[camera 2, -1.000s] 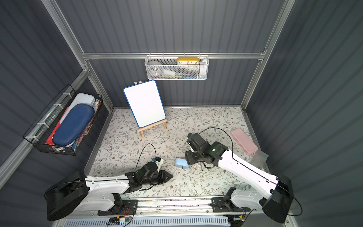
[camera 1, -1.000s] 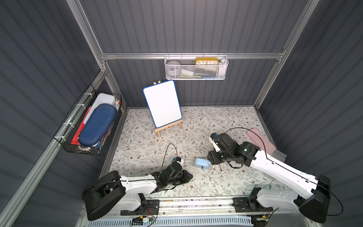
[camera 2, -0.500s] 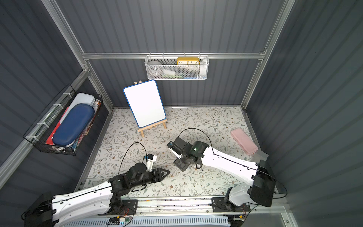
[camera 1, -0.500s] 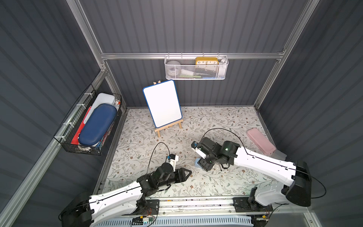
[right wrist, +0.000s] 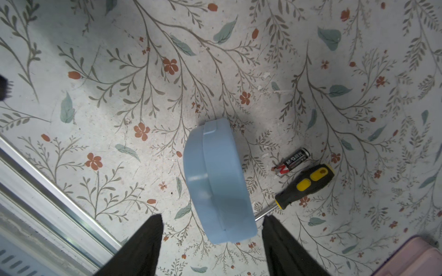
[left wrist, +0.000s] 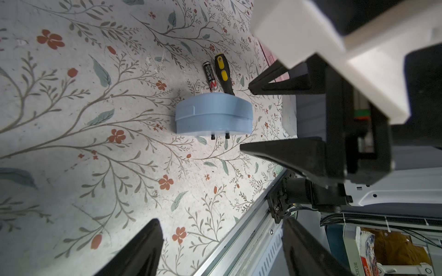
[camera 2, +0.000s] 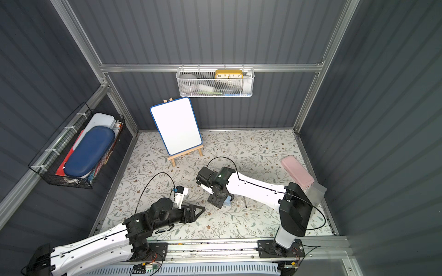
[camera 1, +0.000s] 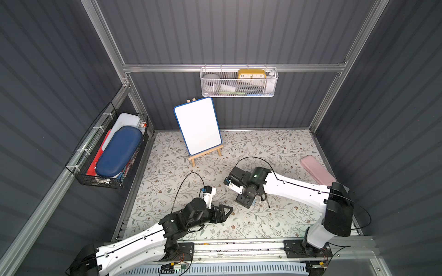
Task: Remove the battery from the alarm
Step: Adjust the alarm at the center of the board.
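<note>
Right arm has swung inward; right gripper hangs over the alarm, jaws apart and empty; left gripper likewise spread; battery beside screwdriver.

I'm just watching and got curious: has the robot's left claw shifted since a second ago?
Yes. In a top view the left gripper has risen higher over the floral mat.
</note>
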